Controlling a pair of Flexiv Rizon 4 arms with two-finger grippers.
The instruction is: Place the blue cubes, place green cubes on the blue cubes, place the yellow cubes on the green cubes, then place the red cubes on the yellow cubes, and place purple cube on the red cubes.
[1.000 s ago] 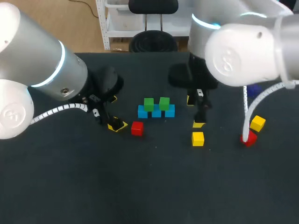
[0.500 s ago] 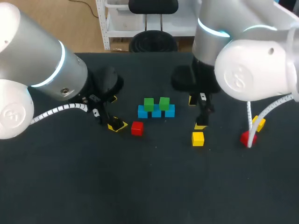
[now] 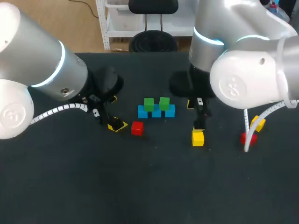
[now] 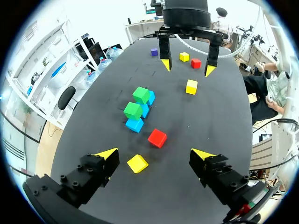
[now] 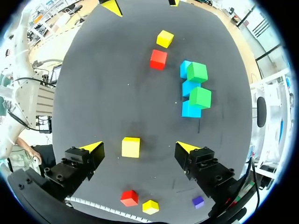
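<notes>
At table centre: three blue cubes (image 3: 156,113) in a row with small gaps between them, with two green cubes (image 3: 148,103) seated on top of them.

Near side, left claw (image 4: 154,154): jaws wide, holding nothing. One yellow cube (image 4: 137,163) lies on the table (image 3: 154,186) between its fingers, nearer one of them, touching neither. Just beside it, toward the blue row, sits a red cube (image 3: 137,128).

Opposite, right claw (image 5: 138,146): jaws wide, empty, hanging over a second yellow cube (image 3: 198,138). That cube sits between the fingers, clear of both.

Further right, well apart from the stack: another red cube (image 3: 249,138) and a third yellow cube (image 3: 258,122), near each other, both partly hidden in the head view. Close to that pair sits the purple cube (image 5: 198,201), alone.
</notes>
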